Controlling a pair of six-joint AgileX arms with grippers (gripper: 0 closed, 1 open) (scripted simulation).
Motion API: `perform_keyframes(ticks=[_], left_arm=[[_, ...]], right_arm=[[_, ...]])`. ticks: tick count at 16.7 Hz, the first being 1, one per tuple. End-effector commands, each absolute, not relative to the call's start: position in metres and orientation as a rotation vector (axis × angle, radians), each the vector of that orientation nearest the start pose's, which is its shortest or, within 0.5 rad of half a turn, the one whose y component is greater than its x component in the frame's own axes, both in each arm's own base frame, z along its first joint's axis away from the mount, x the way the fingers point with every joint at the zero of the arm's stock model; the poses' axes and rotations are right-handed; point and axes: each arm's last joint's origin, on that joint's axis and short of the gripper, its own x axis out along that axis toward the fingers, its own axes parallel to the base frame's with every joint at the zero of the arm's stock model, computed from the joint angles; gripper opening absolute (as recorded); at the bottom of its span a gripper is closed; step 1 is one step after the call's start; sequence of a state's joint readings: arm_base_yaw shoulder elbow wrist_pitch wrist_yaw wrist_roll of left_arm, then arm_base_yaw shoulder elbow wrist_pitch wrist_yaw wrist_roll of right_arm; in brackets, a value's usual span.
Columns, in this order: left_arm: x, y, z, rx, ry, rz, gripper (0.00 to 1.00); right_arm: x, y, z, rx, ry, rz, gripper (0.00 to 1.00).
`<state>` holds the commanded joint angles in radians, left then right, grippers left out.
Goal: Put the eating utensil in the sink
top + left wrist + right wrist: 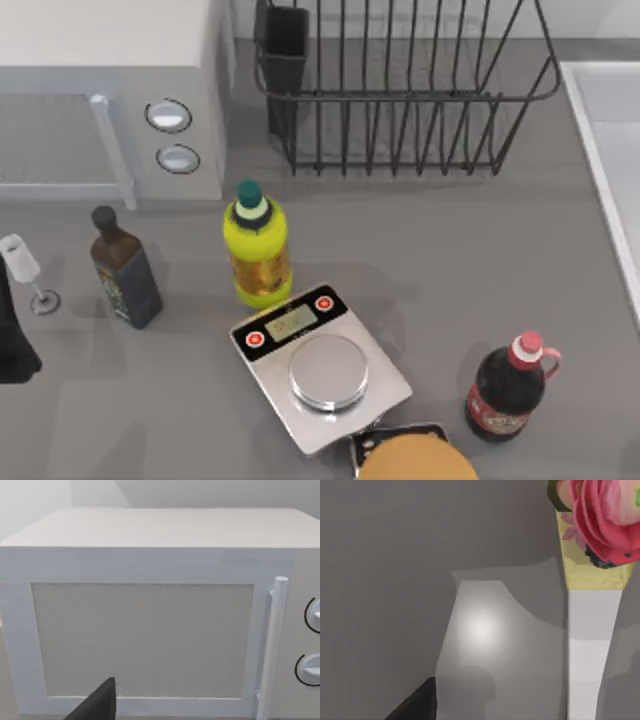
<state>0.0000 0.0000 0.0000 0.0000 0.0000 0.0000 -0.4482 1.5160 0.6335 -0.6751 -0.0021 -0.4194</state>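
Grey table (450, 250); left end effector (97, 705) facing microwave (150, 605).

Top view looks down on the table (450, 250); left wrist view closely faces the microwave (145, 630).

Sink (612, 150): pale basin at table's right edge (partly cropped); raised lighter rim.
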Motion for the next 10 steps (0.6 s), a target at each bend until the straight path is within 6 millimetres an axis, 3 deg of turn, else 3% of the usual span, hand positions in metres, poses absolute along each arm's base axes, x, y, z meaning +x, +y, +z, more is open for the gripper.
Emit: perform_keyframes(ticks=[3,7,10], left_arm=[[0.106,-0.001,0.16,0.0,0.0,0.0,1.0],[0.106,-0.001,0.16,0.0,0.0,0.0,1.0],[0.106,-0.001,0.16,0.0,0.0,0.0,1.0]], right_arm=[[0.19,-0.091,0.095,0.023,1.564,-0.024,1.0],[0.189,-0.091,0.093,0.023,1.565,-0.024,1.0],[0.189,-0.091,0.093,0.023,1.565,-0.024,0.77]])
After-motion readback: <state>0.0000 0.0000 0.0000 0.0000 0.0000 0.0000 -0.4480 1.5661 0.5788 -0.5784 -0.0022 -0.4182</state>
